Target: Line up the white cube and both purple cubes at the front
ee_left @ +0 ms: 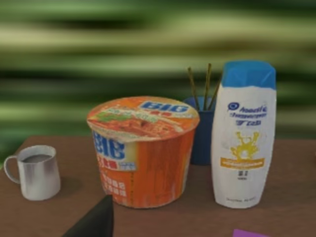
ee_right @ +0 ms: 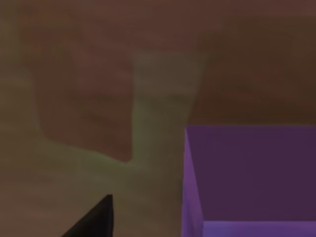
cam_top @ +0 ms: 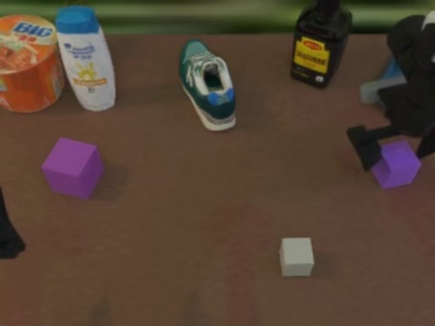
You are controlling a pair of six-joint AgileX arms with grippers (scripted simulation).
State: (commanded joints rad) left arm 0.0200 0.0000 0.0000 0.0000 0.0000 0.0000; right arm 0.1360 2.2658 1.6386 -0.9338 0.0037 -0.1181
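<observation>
R end effector [cam_top: 396,145]: mine, at table's right edge, straddling the smaller purple cube; fingers spread, one finger [cam_top: 365,146] just left of the cube, the other at the cube's right by the frame edge. Not clamped on it as far as top view shows.
Smaller purple cube [cam_top: 395,164]: right side of table, mid-depth, sitting on the surface between my R fingers. R wrist view shows its face [ee_right: 252,173] filling the corner, w/ one dark fingertip [ee_right: 94,219] off to its side, apart from it.
Larger purple cube [cam_top: 73,167]: left side of table, mid-depth, slightly rotated, nothing touching it. A sliver of purple [ee_left: 249,233] shows at the edge of L wrist view.
White cube [cam_top: 297,256]: right of center, closest of the three to the front edge, alone, well apart from both purple cubes.
L end effector [cam_top: 8,234]: parked at table's far left edge, only a dark bit in view; cannot tell if open or closed.
Table [cam_top: 204,224]: brown wood.
Back row, left to right: orange noodle cup [cam_top: 26,62], white shampoo bottle w/ blue cap [cam_top: 85,58], green sneaker [cam_top: 208,83], dark sauce bottle w/ yellow label [cam_top: 320,44].
L wrist view extras: metal mug [ee_left: 33,171] beside noodle cup; blue holder w/ sticks [ee_left: 201,129] behind cup and bottle.
Far right back: grey-blue object [cam_top: 379,87] partly hidden by my R arm, can't ID.
</observation>
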